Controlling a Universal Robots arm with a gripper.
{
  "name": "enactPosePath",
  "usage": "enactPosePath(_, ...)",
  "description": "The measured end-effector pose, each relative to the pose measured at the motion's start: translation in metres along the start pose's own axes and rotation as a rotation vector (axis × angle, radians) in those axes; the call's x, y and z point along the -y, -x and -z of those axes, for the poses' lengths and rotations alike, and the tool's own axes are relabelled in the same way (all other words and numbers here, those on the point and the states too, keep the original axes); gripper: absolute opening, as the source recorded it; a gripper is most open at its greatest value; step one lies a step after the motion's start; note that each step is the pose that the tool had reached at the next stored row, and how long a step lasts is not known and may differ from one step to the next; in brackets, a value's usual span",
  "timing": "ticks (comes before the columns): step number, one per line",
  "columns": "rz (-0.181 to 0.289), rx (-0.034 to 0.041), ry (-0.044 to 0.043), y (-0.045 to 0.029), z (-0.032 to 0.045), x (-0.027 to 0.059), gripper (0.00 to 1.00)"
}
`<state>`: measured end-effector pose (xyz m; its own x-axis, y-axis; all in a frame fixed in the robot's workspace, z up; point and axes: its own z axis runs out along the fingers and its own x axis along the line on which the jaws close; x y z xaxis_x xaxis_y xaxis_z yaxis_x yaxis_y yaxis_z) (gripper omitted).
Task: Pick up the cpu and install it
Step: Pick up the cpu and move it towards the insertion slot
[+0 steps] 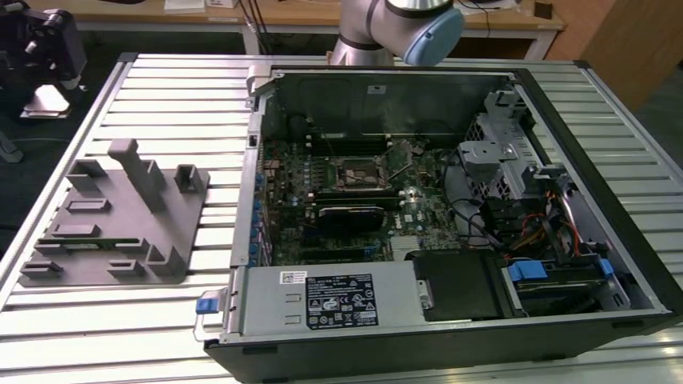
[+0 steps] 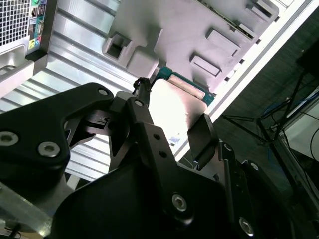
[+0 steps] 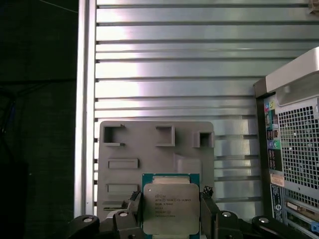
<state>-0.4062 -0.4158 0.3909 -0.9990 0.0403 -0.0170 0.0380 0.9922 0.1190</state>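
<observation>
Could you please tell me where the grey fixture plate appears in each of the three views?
Exterior view: the grey fixture plate lies on the slatted table, to the exterior view's left of the computer case.
First wrist view: the grey fixture plate just beyond the cpu held in the gripper, beside the computer case.
Second wrist view: the grey fixture plate beyond the held cpu.
Shared landmark: the computer case, in all three.

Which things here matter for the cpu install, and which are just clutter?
Job:
cpu, clamped in the gripper
socket, in the open case

Lying about:
grey fixture
power supply
cables
</observation>
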Motion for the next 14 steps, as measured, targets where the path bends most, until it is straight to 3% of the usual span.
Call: enactPosePath(14, 0.0, 0.0, 0.0, 0.0234, -0.0005, -0.0011, 0.55)
